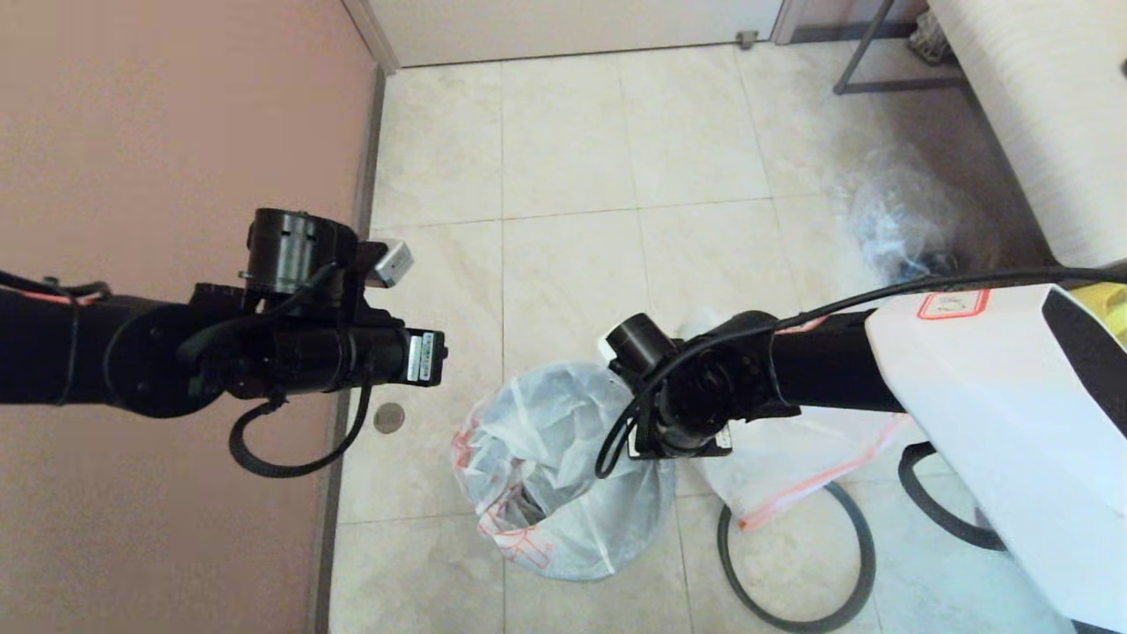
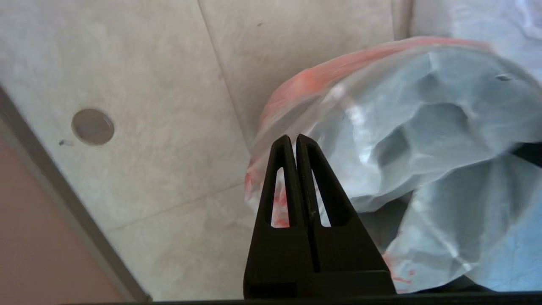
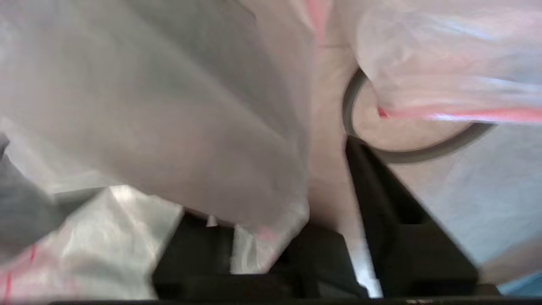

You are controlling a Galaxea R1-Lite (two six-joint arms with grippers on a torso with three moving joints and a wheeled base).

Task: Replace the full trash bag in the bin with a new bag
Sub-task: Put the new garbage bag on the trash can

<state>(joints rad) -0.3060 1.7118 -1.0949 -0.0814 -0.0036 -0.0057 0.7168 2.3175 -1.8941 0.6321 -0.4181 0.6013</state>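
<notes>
I have the thin dark-grey hoop (image 1: pixel 797 563) lying flat on the tiled floor (image 1: pixel 572 264) nearest me, off the bin, with a loose clear bag with a red drawstring (image 1: pixel 792 467) draped across its far edge. Just beyond and to its left stands the small round black bin, almost wholly hidden under the translucent white liner bag (image 1: pixel 555 475) that billows over its mouth. My right gripper (image 3: pixel 296 237) hangs directly above the liner's right rim, jaws parted, film sagging between them but not pinched, so that arm is nearer. My left gripper (image 2: pixel 296 144) hovers left of the bin, fingers pressed together, empty. Farther off, a crumpled clear bag (image 1: pixel 898 220) sits near the pale-topped furniture with metal legs.
</notes>
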